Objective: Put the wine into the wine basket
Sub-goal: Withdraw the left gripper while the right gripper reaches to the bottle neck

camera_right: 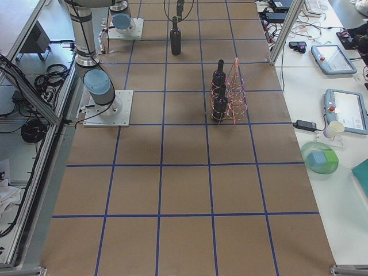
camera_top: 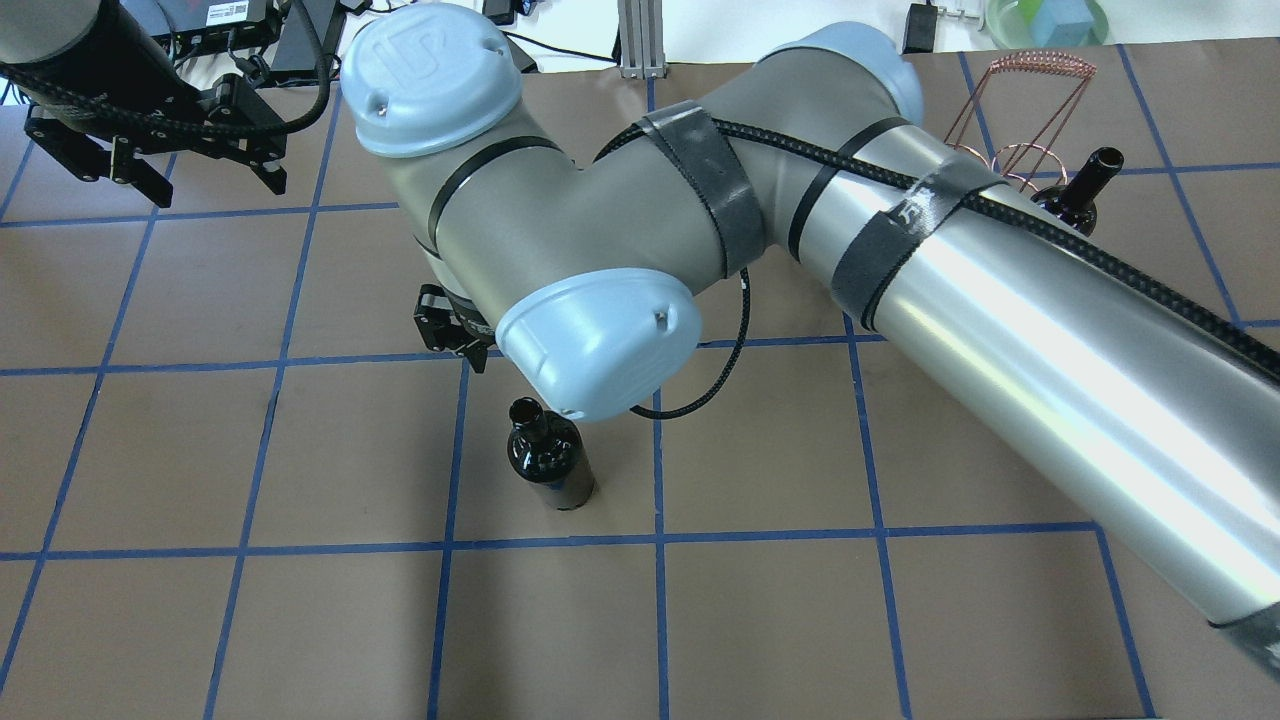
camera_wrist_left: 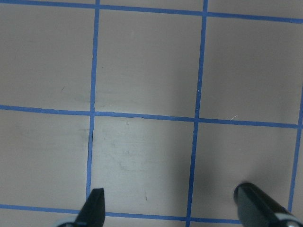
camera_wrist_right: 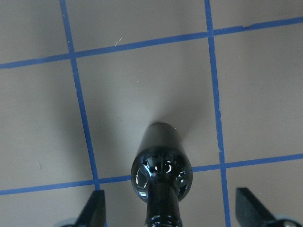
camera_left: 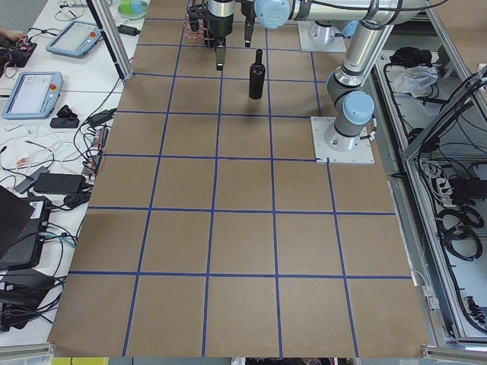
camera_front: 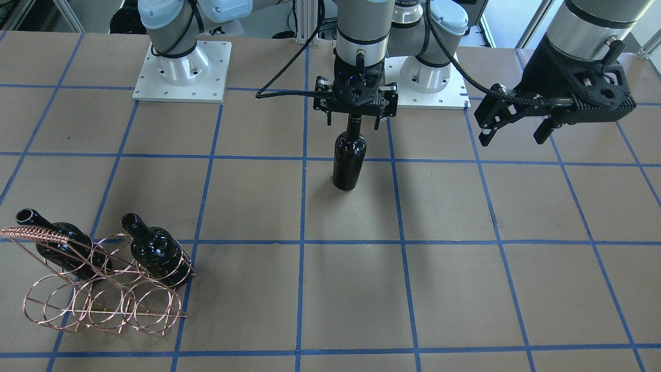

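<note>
A near-black wine bottle [camera_front: 349, 160] stands upright alone on the brown table, also in the overhead view [camera_top: 548, 460]. My right gripper [camera_front: 355, 124] is open, with its fingers apart on either side of the bottle's neck [camera_wrist_right: 163, 203] and not touching it. The copper wire wine basket [camera_front: 103, 297] stands at the lower left of the front view with two more bottles [camera_front: 57, 248] [camera_front: 152, 250] in its rings. It also shows in the right side view [camera_right: 233, 95]. My left gripper [camera_front: 514, 135] is open and empty in the air, far from the bottle; its fingers [camera_wrist_left: 94, 208] frame bare table.
The two arm bases [camera_front: 181, 72] [camera_front: 434, 77] stand on white plates at the robot's edge. My right arm's big forearm [camera_top: 1050, 330] spans the overhead view and hides most of the basket there. Side benches hold tablets and a green bowl [camera_right: 321, 160].
</note>
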Motion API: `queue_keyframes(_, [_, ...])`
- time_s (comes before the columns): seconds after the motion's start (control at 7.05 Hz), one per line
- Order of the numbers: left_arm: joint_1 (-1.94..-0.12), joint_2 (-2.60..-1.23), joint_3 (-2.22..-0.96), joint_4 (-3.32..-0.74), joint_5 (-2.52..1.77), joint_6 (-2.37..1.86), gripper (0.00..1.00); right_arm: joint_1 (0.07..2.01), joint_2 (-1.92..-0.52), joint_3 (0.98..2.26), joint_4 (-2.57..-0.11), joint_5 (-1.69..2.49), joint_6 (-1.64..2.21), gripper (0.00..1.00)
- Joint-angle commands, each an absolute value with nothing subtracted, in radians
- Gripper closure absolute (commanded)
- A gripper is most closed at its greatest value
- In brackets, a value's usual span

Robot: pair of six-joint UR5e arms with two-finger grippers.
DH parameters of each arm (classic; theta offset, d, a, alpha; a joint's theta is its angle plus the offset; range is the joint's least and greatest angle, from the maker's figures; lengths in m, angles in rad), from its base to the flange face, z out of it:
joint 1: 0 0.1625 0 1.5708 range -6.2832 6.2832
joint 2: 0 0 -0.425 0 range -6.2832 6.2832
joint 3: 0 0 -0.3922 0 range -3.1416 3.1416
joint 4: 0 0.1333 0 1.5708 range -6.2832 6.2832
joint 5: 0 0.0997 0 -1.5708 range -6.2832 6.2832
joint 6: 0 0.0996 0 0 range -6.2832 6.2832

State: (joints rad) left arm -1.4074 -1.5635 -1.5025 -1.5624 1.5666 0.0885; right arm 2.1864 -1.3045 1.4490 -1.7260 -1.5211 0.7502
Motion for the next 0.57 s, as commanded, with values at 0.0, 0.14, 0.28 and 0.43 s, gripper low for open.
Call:
queue_keyframes(0.0, [-1.408, -1.562, -1.505, -1.563, 1.569, 0.104, 0.00, 2.200, -1.292, 1.480, -1.726, -1.509, 0.758, 0.09])
queue_keyframes(0.14, [-1.408, -1.562, -1.505, -1.565, 1.569, 0.104, 0.00, 2.201, -1.292, 1.494, -1.729, -1.509, 0.756, 0.12])
queue_keyframes(0.28, [-1.408, -1.562, -1.505, -1.568, 1.569, 0.106, 0.00, 2.203, -1.289, 1.497, -1.727, -1.506, 0.755, 0.15])
queue_keyframes(0.43, [-1.408, -1.562, -1.505, -1.569, 1.569, 0.106, 0.00, 2.203, -1.289, 1.497, -1.727, -1.482, 0.755, 0.26])
